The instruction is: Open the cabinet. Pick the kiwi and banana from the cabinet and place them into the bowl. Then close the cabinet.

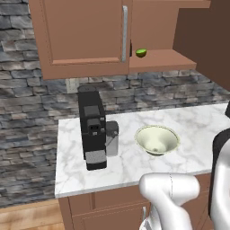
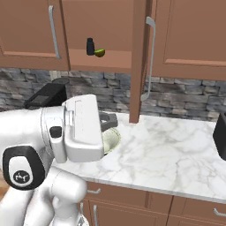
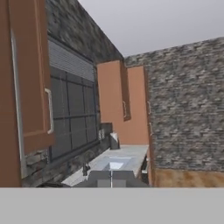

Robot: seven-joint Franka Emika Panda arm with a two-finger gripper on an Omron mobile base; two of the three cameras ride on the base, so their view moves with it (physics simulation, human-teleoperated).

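The wall cabinet (image 1: 85, 36) has its left door shut, with the silver handle (image 1: 125, 33) upright. Its right door (image 2: 139, 62) is swung out and shows edge-on. On the bare shelf (image 1: 161, 58) lies the kiwi (image 1: 141, 53) (image 2: 100, 53), small and greenish, next to a small black bottle (image 2: 90, 46). The banana is out of view. The pale bowl (image 1: 157, 139) stands on the counter below the shelf; my arm partly covers the bowl (image 2: 113, 137) in the right base view. My gripper (image 3: 111, 178) points along the wall, fingertips together, holding nothing.
A black coffee machine (image 1: 92, 130) stands left of the bowl on the white marble counter (image 1: 197, 121). Another brown wall cabinet (image 2: 190, 35) hangs right of the open door. A dark box (image 2: 220, 132) sits at the counter's far right. My white arm (image 2: 75, 128) fills the foreground.
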